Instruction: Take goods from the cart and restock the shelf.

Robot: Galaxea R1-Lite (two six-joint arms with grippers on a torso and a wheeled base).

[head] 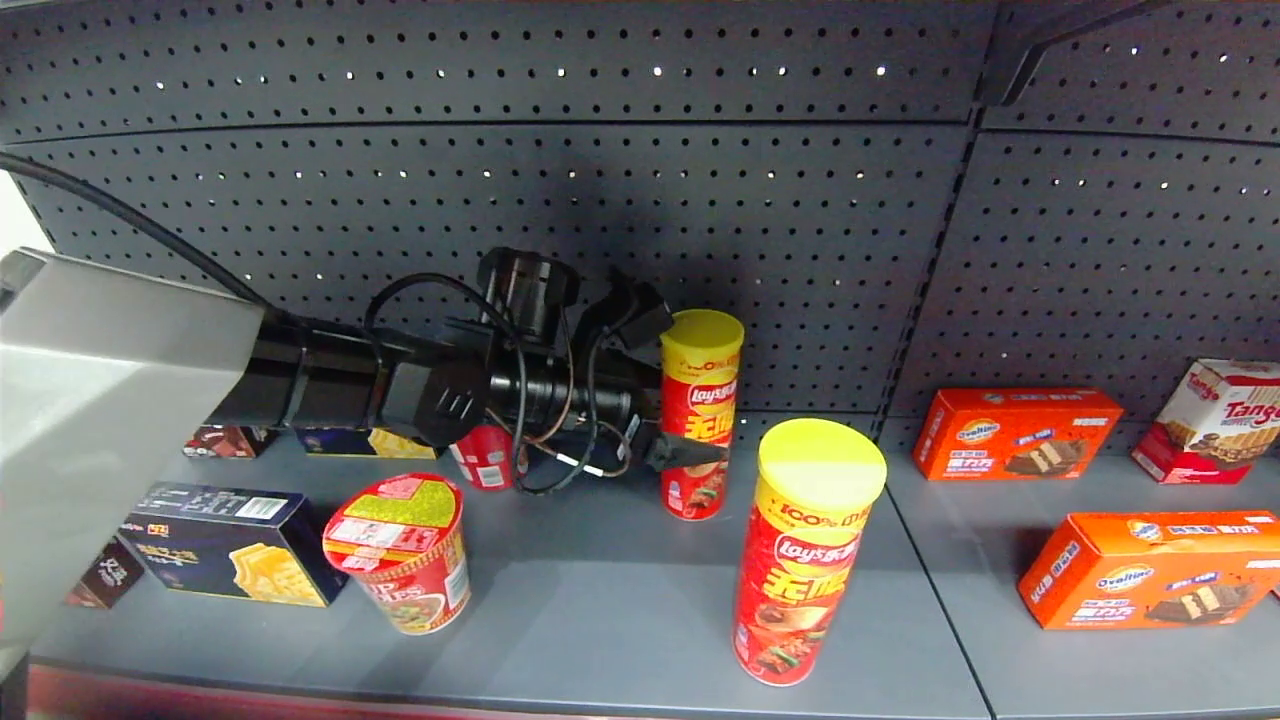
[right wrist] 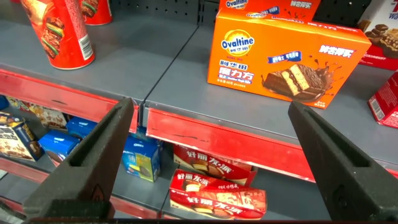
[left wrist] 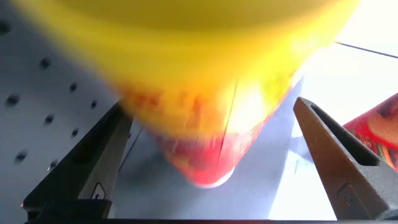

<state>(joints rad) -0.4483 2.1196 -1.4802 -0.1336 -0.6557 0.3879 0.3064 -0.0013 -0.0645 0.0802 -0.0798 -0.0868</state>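
A red chips can with a yellow lid stands upright near the back of the grey shelf. My left gripper straddles its middle, open; in the left wrist view the can sits between the spread fingers with small gaps on both sides. A second, identical chips can stands closer to the front. My right gripper is open and empty, in front of the shelf's red edge strip, below an orange box.
A cup of noodles and a dark blue box stand front left. Orange boxes and a white and red wafer box lie on the right. The pegboard wall closes the back. Packages fill the lower shelf.
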